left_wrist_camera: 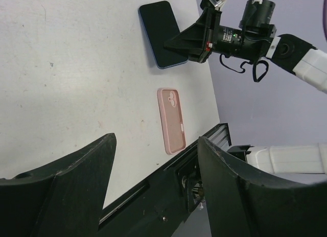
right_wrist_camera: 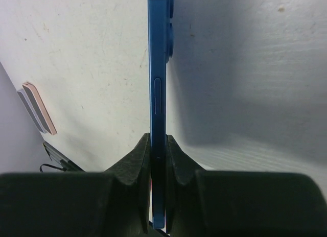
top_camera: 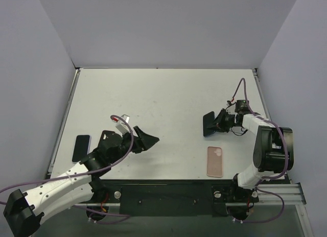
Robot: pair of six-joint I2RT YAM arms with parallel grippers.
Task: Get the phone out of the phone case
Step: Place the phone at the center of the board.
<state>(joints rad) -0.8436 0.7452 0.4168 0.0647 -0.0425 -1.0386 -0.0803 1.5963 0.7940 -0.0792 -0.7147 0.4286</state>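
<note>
- Black fingers of the right tool fill the bottom of the right wrist view, clamped on the lower end of the phone.
- Out of its case, the phone is held on edge. Its thin blue side faces that camera and its long axis runs across the tip of the tool.
- Seen from above, the phone runs near to far across the tip of the right tool. Whether its lower edge touches the surface cannot be told.
- Its dark glass face turns towards the left arm, and the blue rim has rounded corners and looks like smooth metal.
- Lying flat on the right side of the surface, the phone case is near the near edge and just in front of the right arm's base. It is apart from the phone.
- Near to far is the case's long axis, with the camera cut-out at the far end. It is pink, matt and round-cornered.
- Jaws of the left tool stand wide apart, holding nothing, and point right.
- Between the two tools lies a broad stretch of white, faintly speckled surface. Lavender walls close its left, far and right edges.
- Close to the left edge, just beside the left arm, lies a dark slab with a bluish rim.
</note>
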